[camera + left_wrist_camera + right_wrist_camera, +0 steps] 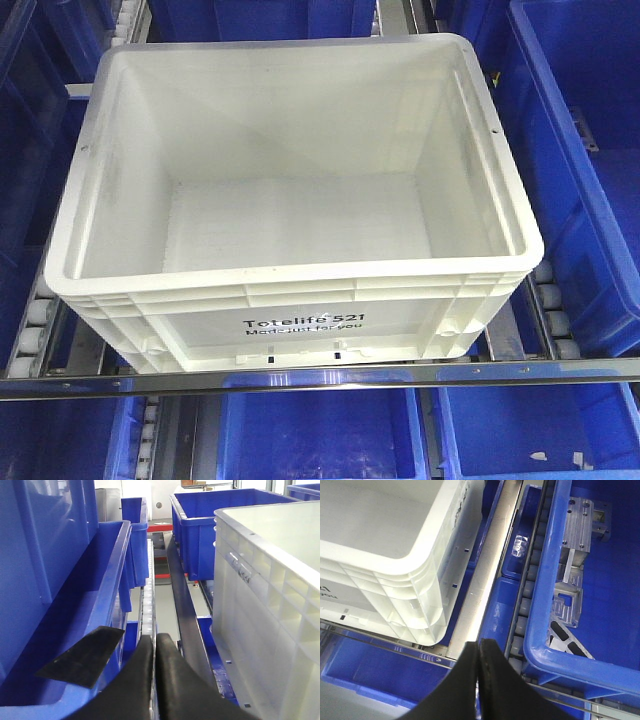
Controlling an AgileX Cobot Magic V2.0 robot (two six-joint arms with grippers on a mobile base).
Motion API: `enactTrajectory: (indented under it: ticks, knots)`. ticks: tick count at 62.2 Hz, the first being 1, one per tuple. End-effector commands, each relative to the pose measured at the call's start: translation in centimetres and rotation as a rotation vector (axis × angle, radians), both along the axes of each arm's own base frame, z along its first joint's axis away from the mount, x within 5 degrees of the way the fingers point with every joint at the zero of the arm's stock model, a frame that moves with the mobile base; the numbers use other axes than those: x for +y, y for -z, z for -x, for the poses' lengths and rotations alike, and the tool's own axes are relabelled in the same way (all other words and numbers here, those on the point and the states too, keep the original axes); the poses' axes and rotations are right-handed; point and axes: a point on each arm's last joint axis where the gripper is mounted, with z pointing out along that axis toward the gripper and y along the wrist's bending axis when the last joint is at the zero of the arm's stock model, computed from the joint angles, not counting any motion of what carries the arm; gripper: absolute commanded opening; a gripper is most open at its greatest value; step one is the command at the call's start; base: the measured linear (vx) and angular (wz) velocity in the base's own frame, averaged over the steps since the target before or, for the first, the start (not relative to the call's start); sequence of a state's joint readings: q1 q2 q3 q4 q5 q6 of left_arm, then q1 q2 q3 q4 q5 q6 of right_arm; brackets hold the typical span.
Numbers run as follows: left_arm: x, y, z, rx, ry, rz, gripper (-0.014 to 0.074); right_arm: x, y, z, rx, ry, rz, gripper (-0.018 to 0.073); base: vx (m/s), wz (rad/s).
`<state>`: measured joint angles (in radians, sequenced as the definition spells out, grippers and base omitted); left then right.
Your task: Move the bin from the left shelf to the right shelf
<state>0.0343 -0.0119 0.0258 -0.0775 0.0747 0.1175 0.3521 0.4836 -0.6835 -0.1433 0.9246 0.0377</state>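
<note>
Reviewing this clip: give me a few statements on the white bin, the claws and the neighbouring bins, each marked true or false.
1. The white bin is empty. True.
2. The left claw grips the white bin's rim. False: it is shut on nothing, between that bin and a blue bin.
3. The right claw is shut. True.
4. The bin beside the right claw is empty. False: metal parts lie in it.
5. The white bin's side bears red print. False: the print is black.

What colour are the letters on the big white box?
Black, on the white plastic bin; clearest in the front-facing view.
</note>
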Motion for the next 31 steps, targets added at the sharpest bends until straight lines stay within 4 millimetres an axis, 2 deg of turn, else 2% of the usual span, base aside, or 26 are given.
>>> enactTrajectory:
  ticks: [1, 31]
  knots:
    - [0.05, -1.35, 0.22, -0.105, -0.006, 0.017, -0.0009, 0.03, -1.20, -0.32, -0.079, -0.003, -0.008, -0.0008, 0.00, 0.00]
    - [0.05, -1.35, 0.22, -0.105, -0.006, 0.017, -0.0009, 0.03, -1.20, -0.32, -0.079, -0.003, -0.008, -0.0008, 0.00, 0.00]
